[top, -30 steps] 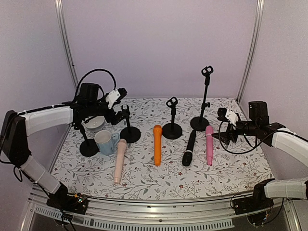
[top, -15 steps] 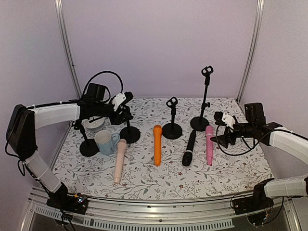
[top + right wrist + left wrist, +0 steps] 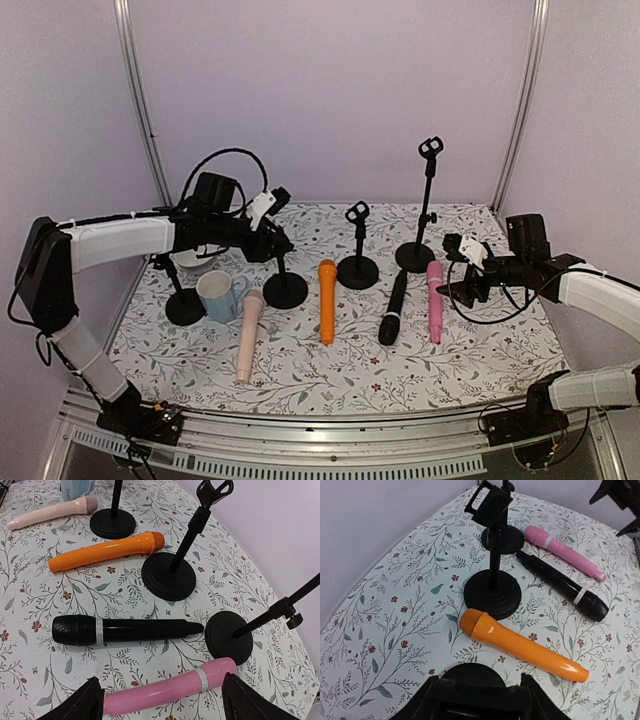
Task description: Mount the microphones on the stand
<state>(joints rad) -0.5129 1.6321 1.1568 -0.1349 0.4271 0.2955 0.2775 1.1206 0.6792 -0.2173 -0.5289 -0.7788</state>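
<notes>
Four microphones lie on the floral table: beige-pink (image 3: 248, 335), orange (image 3: 327, 300), black (image 3: 393, 308) and bright pink (image 3: 435, 300). My left gripper (image 3: 272, 238) is shut on the clip at the top of a short black stand (image 3: 285, 290). In the left wrist view that stand's round base (image 3: 470, 672) shows just beyond the fingers, with the orange microphone (image 3: 520, 645) past it. My right gripper (image 3: 455, 268) is open beside the pink microphone. In the right wrist view the pink microphone (image 3: 165, 692) lies between the spread fingers, untouched.
Three more black stands are upright: one at the far left (image 3: 185, 305), a short one in the middle (image 3: 357, 270) and a tall one (image 3: 415, 257) at the back right. A blue-and-white mug (image 3: 220, 295) and a white bowl (image 3: 195, 258) sit at the left.
My left gripper has closed on the short stand's clip and carried the stand right and slightly nearer. The right gripper has stayed almost still beside the pink microphone.
</notes>
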